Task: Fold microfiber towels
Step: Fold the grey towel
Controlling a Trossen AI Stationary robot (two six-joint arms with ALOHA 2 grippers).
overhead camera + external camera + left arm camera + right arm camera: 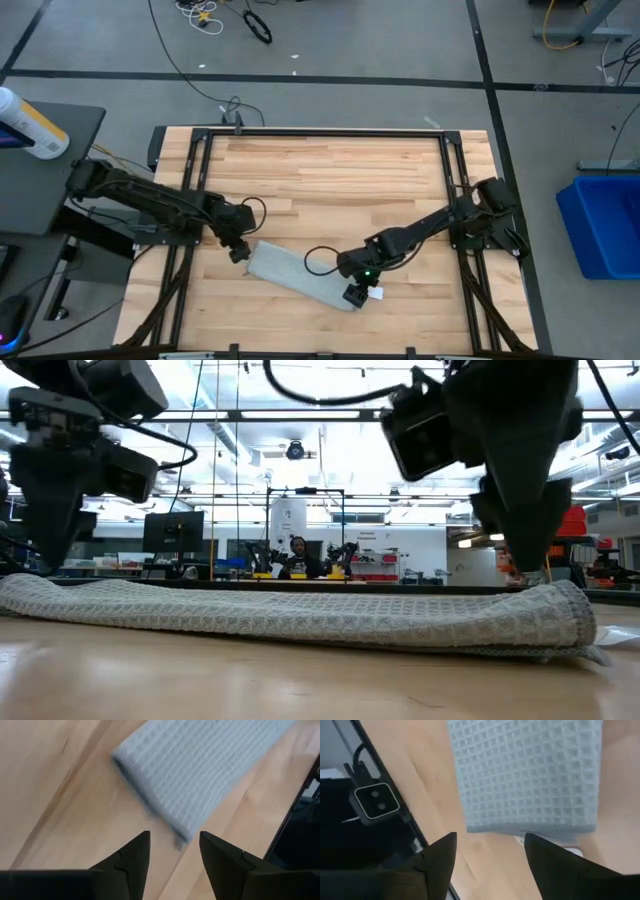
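Observation:
The light grey-blue towel (300,272) lies folded into a long narrow strip on the wooden table, slanting from near left to nearer right; it also shows in the low view (300,615). Its small white tag (375,294) sticks out at the right end. My left gripper (238,253) hovers open just off the strip's left end (175,827). My right gripper (356,293) hovers open above the strip's right end (530,827). Neither touches the cloth.
Black frame rails (190,180) run along the table's left and right sides. A camera block (375,802) sits at the table's near edge by the right gripper. Bare wood lies across the far half of the table (330,170).

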